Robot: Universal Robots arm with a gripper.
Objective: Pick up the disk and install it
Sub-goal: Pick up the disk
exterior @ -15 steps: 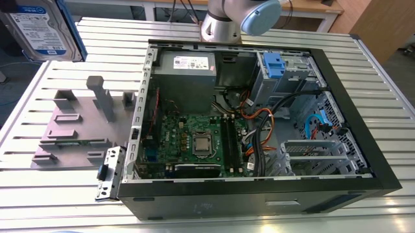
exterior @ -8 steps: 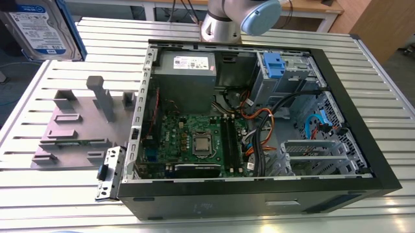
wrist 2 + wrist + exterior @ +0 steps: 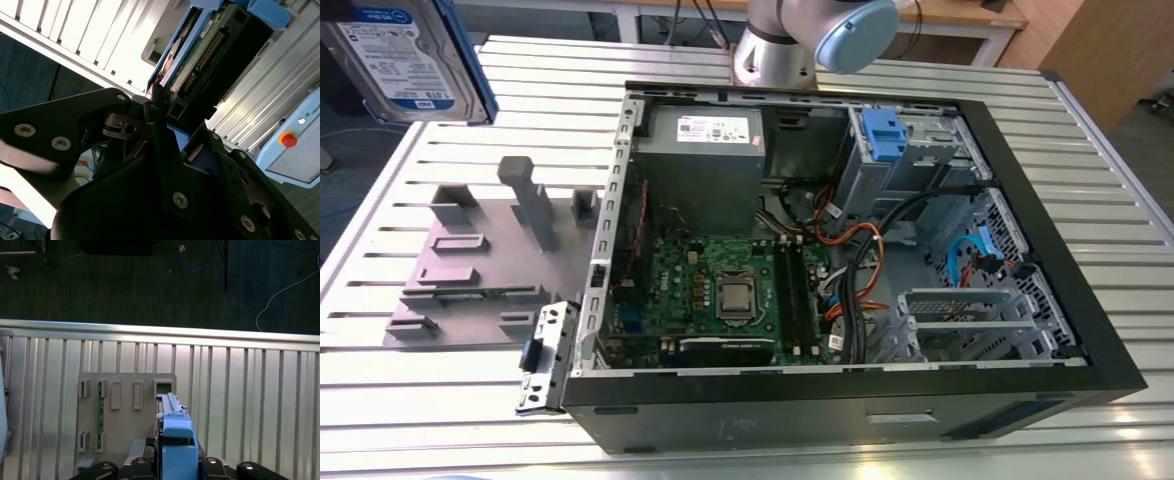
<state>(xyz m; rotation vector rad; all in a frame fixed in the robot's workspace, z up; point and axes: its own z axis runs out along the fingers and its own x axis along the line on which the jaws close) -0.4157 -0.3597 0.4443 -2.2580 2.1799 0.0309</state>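
One disk [image 3: 398, 55]: flat silver metal, white-and-blue label, blue plastic frame; one black gripper [image 3: 175, 115], clamped tight on the disk's end; the disk is held edge-on, up over one grey slotted holder [image 3: 127, 432]; one open black computer case [image 3: 854, 250] sits beside it on the ribbed aluminium table [image 3: 1107, 150].

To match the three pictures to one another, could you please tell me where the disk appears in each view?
Exterior view: the disk is in the upper corner on the exterior view's left, label facing us.
Second wrist view: the disk sits clamped in the gripper, connector edge showing.
First wrist view: the disk is edge-on before the grey fixture plate.
Shared landmark: the slatted table.
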